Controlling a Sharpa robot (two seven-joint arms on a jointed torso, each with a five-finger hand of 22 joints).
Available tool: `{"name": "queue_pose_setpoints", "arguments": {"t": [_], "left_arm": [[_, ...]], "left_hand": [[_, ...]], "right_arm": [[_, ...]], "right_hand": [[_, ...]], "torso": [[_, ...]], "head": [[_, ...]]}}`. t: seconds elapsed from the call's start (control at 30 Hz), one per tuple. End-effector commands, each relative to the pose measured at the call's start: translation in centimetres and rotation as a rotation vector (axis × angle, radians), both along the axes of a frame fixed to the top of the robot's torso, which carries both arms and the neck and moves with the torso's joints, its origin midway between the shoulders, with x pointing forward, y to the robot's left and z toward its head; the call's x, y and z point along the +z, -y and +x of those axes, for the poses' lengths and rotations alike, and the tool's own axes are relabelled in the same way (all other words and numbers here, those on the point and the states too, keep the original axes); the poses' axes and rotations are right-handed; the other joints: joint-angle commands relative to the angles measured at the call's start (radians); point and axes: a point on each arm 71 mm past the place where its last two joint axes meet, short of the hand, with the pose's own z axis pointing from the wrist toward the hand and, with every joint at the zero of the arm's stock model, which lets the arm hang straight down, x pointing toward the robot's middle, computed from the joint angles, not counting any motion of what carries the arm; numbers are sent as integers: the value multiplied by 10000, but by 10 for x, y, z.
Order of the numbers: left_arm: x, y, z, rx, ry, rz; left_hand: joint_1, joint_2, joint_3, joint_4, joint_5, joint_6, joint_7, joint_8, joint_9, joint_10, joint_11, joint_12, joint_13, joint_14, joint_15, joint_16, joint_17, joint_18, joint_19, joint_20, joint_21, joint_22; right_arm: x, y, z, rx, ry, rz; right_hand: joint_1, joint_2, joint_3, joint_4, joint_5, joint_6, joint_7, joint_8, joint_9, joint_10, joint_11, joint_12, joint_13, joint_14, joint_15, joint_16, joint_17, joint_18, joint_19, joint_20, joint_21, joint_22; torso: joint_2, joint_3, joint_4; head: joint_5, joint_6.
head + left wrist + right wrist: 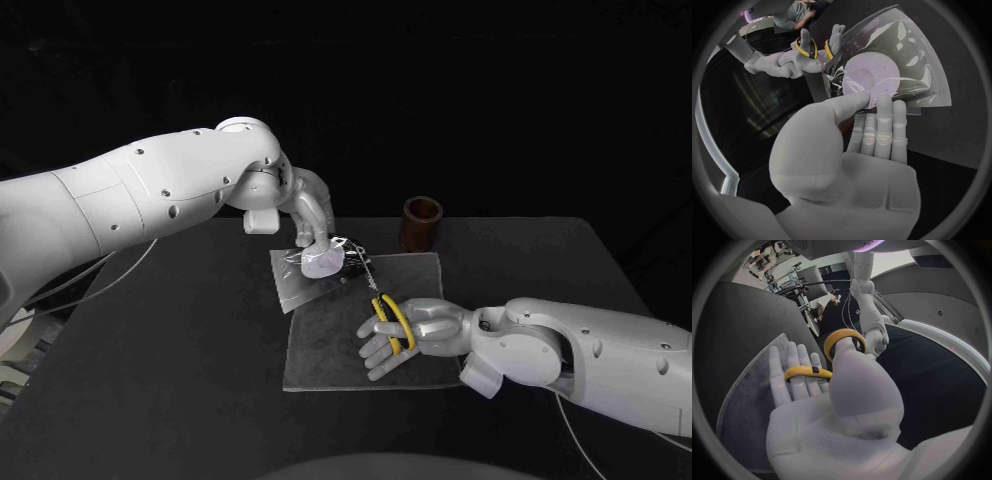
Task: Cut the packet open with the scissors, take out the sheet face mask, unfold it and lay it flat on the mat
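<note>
We find the right hand (411,335) part open, holding the yellow-handled scissors (389,318). Its thumb passes through one loop and the other loop lies across the fingers. The hand is held well above the right part of the grey fabric mat (332,360), and the dark blades point to the far left. We cannot tell whether the blades stand open or closed.

The left hand (304,213) is over the far left corner of the mat and pinches the clear plastic packet with the pale round patch (323,260) between thumb and fingers. The packet hangs below that hand, and the blade tips lie just beside its right edge. We cannot tell whether its lower edge touches the mat.

In our judgement the cut is in hand and not yet made. To do it well, the blades should take a narrow strip along a free edge, well clear of the pinching fingers and the folded mask inside. The left hand should keep the film taut.

Near the far edge of the black surface (173,380) stands a brown cylinder (421,222), just beyond the mat's far right corner. The near half of the mat lies bare, which gives room to lay the mask. The surface to the left is open for the arm.
</note>
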Motion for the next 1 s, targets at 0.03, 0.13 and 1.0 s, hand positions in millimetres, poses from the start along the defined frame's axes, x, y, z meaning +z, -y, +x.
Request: {"name": "queue_pose_setpoints", "arguments": {"t": [0.03,0.13,1.0], "left_arm": [[-1,3,-2,-185,-200,-98],[-1,3,-2,-161,-187,-86],[-1,4,-3,-201,-191,-67]], "left_hand": [[10,114,65,-18,53,69,9,55,30,986,-355,52,496,3,-77,33,-16,135,45,-2,44,8],[10,114,65,-18,53,69,9,55,30,986,-355,52,496,3,-77,33,-16,135,45,-2,44,8],[5,115,86,-30,51,65,8,52,44,977,-355,62,503,1,-77,36,-27,136,45,-6,48,6]], "right_arm": [[2,0,1,-69,176,96],[2,0,2,-114,213,90],[3,-1,3,-329,347,39]], "right_hand": [[28,152,-98,-8,-60,105,1268,1,-55,311,161,-21,-7,118,-18,77,21,480,85,-26,62,4],[152,313,-294,-95,-61,440,1181,7,-213,661,66,-11,12,354,-105,188,59,546,232,-38,125,17],[270,929,-1947,-276,-62,515,1318,-877,-1105,407,247,-1197,-39,-163,65,-290,141,447,367,-22,69,-33]], "torso": [[3,4,-1],[-2,8,-3],[-3,2,-1]], "head": [[4,-19],[3,-17],[-56,15]]}}
